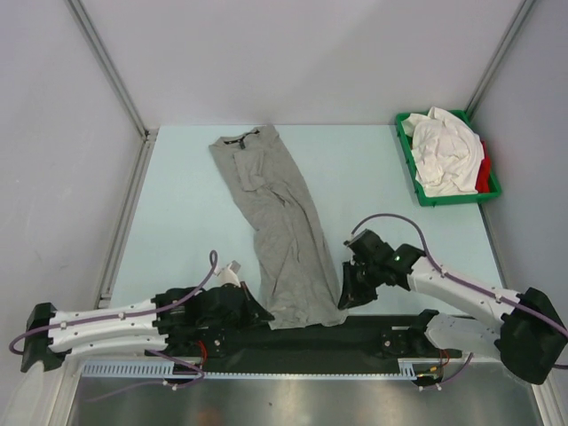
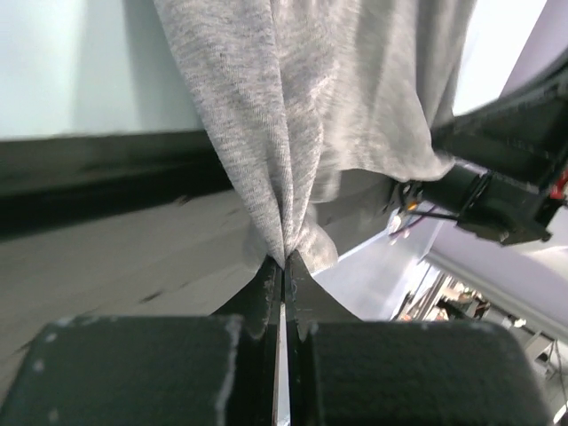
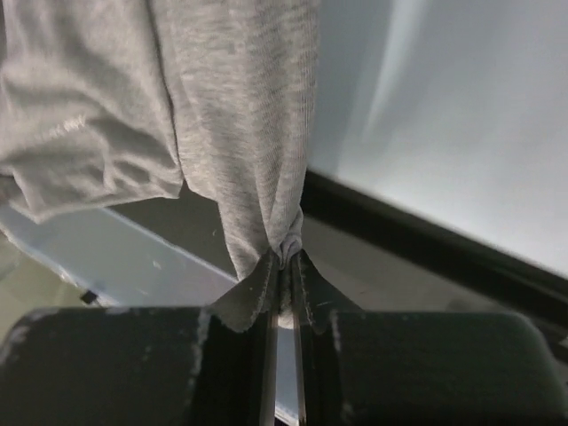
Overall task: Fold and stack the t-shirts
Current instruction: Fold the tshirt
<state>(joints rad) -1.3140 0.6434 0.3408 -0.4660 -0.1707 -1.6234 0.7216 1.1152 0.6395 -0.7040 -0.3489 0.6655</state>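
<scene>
A heather grey t-shirt [image 1: 280, 235] lies stretched lengthwise down the table, its dark neck label at the far end and its hem at the near edge. My left gripper [image 1: 256, 312] is shut on the hem's left corner; the wrist view shows grey cloth [image 2: 293, 133] pinched at the fingertips [image 2: 286, 264]. My right gripper [image 1: 346, 297] is shut on the hem's right corner, with a bunch of cloth [image 3: 240, 115] caught between its fingers [image 3: 288, 262]. White t-shirts [image 1: 444, 151] and a red one [image 1: 484, 173] sit heaped in the green tray.
The green tray [image 1: 415, 182] stands at the far right corner. A black strip [image 1: 355, 333] runs along the near table edge between the arm bases. Grey walls and metal frame posts [image 1: 106, 62] enclose the table.
</scene>
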